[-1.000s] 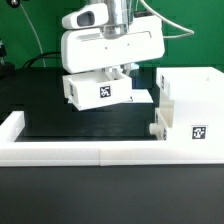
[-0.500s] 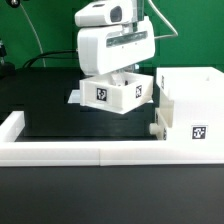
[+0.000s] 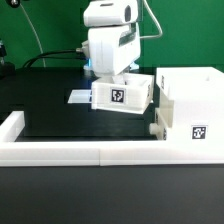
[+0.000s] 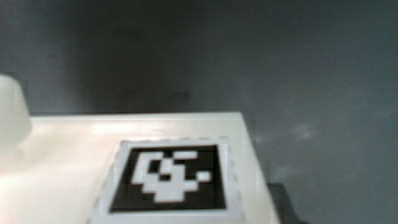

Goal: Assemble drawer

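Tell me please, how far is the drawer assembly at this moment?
Done: one tray is fitted; the casing stands at the exterior view's right, with that tray in its lower slot. In hand: the pincer holds one tagged tray close beside the casing. Left: sliding this tray in.

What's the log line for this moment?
hand: shut on small tray | small tray: level, beside casing, not inside | step: insertion pending
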`<state>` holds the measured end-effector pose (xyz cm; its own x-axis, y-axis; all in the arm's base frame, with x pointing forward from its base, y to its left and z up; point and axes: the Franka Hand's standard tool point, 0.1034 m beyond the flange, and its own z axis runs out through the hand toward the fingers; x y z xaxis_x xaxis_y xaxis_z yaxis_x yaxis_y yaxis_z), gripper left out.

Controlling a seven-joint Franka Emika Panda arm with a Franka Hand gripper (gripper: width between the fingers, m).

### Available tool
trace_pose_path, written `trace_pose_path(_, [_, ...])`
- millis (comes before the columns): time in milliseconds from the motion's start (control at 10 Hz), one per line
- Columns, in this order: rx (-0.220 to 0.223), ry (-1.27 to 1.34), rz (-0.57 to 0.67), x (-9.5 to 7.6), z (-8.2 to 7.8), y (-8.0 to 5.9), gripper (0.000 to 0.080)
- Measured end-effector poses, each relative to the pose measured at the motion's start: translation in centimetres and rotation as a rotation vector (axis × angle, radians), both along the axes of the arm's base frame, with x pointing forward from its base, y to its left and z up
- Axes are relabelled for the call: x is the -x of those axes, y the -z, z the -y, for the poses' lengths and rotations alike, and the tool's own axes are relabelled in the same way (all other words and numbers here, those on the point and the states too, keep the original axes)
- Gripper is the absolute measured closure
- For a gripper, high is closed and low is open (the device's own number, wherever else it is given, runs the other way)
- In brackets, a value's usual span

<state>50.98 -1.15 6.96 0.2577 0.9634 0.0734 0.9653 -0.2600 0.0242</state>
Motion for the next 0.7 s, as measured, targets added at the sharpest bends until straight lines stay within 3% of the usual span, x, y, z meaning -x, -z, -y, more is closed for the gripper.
trace_pose_path(200, [0.011, -0.119, 0.005, 0.1, 0.2, 0.1, 0.0757])
trace_pose_path(700, [0.005, -0.116, 0.011, -1.0, 0.1, 0.5, 0.0757])
